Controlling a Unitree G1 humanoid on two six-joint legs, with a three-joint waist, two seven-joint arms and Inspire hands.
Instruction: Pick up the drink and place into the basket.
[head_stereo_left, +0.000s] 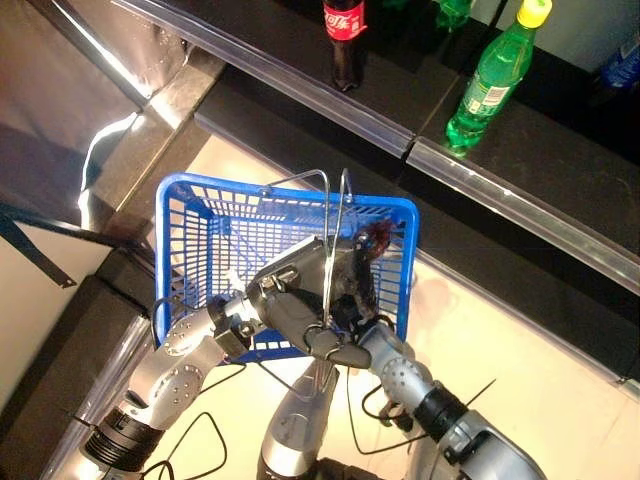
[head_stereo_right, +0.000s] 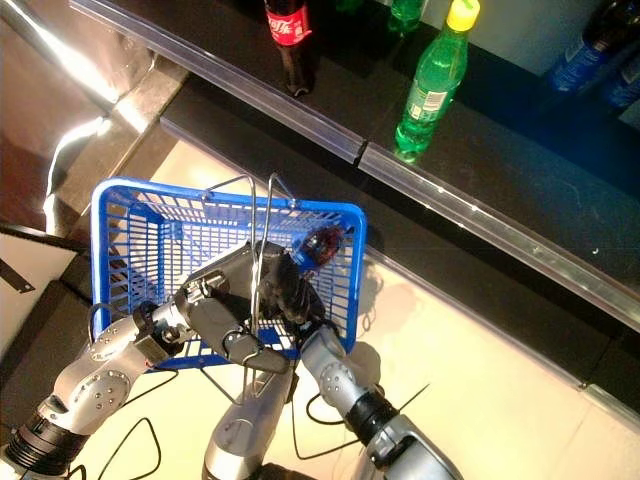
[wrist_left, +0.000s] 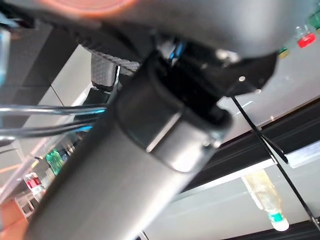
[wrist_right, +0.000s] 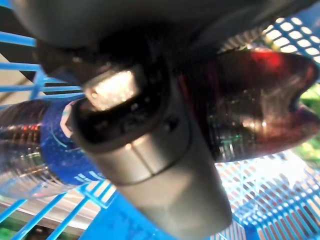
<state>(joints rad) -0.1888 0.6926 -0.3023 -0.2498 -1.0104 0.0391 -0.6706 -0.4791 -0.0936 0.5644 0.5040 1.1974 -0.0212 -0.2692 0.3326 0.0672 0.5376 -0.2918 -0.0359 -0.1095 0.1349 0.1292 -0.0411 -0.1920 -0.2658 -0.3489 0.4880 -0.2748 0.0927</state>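
drink: dark cola bottle (head_stereo_right: 318, 246) with a blue label, lying tilted in our right hand, over the basket's right side, just inside the rim near the far right corner.
right hand: (head_stereo_left: 352, 290) fingers and thumb curled round the bottle's body; the right wrist view showed the grip tight, blue mesh right behind the bottle.
contact: we couldn't tell whether the bottle touched the basket floor or hung just above it.
basket: blue plastic mesh (head_stereo_left: 188, 238), wire handles (head_stereo_left: 331, 215) standing up in the middle, carried out in front of us over a pale floor rather than set on anything.
left hand: (head_stereo_right: 222, 325) above the basket, at the top of the wire handles. We couldn't tell if it was clenched on the handle; the left wrist view was mostly blocked by the hand's own bulk.
shelf: dark ledge beyond the basket's far edge; red-label cola bottle (head_stereo_left: 344, 40) and green bottle with yellow cap (head_stereo_left: 490, 78) upright on it, well apart from us.
progress: pick done, carry done, we judged. Bottle was already inside the basket's outline.
left to do: lower if needed, let go, pull the right hand out clear of the wire handles.
risk: handles sat close beside the right hand; snagging on withdrawal looked possible.
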